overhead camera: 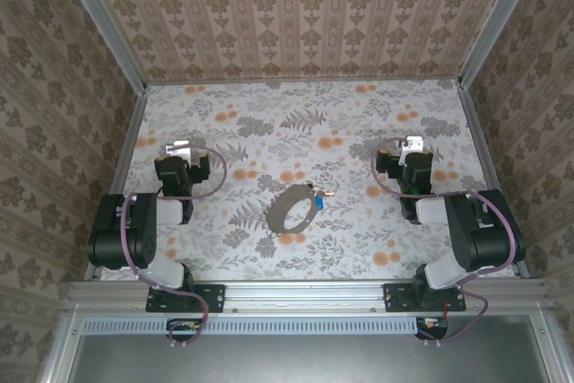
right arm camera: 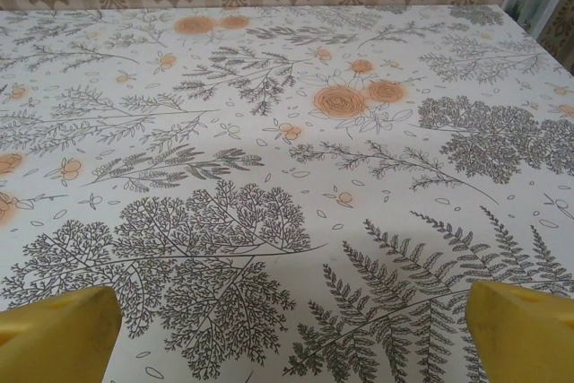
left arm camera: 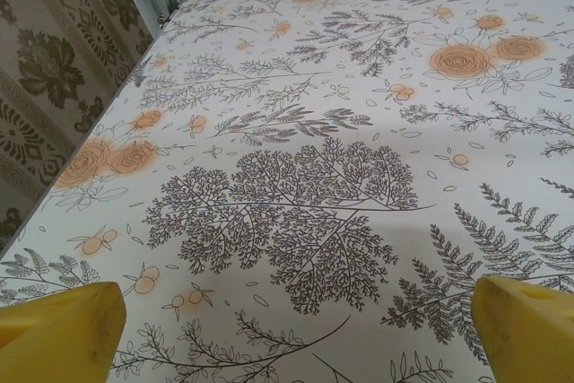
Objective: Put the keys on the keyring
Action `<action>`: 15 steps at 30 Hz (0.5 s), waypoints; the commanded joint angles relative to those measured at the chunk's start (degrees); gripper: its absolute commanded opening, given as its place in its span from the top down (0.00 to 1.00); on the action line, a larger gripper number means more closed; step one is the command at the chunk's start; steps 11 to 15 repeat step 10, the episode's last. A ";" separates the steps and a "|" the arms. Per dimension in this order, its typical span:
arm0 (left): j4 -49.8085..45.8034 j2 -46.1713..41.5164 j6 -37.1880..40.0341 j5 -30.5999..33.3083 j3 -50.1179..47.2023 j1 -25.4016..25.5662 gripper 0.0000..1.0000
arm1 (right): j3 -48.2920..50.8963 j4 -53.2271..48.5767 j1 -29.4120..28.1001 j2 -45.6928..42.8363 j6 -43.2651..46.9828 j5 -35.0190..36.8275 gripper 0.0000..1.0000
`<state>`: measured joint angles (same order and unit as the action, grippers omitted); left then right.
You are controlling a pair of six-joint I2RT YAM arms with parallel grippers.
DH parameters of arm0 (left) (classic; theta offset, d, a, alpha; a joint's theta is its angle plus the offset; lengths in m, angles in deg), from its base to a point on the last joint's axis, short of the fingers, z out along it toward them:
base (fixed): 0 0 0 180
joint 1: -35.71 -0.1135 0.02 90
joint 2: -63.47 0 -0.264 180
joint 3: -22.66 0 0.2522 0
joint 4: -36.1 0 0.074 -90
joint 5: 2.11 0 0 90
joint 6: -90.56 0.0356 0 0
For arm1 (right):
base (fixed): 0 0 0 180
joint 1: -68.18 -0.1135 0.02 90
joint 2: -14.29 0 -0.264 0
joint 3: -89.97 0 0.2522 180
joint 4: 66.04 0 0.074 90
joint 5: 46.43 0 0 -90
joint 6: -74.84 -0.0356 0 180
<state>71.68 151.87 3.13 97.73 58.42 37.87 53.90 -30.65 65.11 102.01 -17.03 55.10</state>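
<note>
The keyring (overhead camera: pixel 289 211), a grey metal loop, lies near the middle of the flowered tablecloth. The keys (overhead camera: pixel 319 196) are bunched at its upper right edge; one has a blue head, and whether they touch the ring is too small to tell. My left gripper (overhead camera: pixel 179 148) rests well to the left of the ring and my right gripper (overhead camera: pixel 413 143) well to its right. In the left wrist view the left gripper (left arm camera: pixel 300 329) is open, its yellow fingertips (left arm camera: pixel 63 329) wide apart over bare cloth. The right gripper (right arm camera: pixel 291 334) is open too, yellow fingertips (right arm camera: pixel 525 329) spread over bare cloth.
Patterned walls with metal frame posts (overhead camera: pixel 117 51) enclose the table on three sides. The arm bases are bolted to an aluminium rail (overhead camera: pixel 296 293) along the near edge. The flowered tablecloth (overhead camera: pixel 296 123) stretches flat behind the ring.
</note>
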 commanded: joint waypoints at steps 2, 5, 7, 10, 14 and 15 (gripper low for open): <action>0.36 -0.46 -1.25 -0.80 0.68 -0.06 0.00 | -0.34 1.55 0.43 0.15 -0.11 -1.86 0.00; 0.32 -0.43 -1.24 -0.75 0.63 0.01 0.00 | -0.54 1.10 0.40 0.17 -0.14 -2.16 0.00; 0.34 -0.50 -1.25 -0.72 0.67 0.00 0.00 | -1.01 0.28 1.16 0.21 -0.46 -3.61 0.00; 0.27 -0.46 -1.25 -0.75 0.61 0.03 0.00 | -0.48 0.94 1.16 -0.09 -0.26 -3.75 0.00; 0.27 -0.46 -1.25 -0.75 0.61 0.03 0.00 | -0.48 0.94 1.16 -0.09 -0.26 -3.75 0.00; 0.27 -0.46 -1.25 -0.75 0.61 0.03 0.00 | -0.48 0.94 1.16 -0.09 -0.26 -3.75 0.00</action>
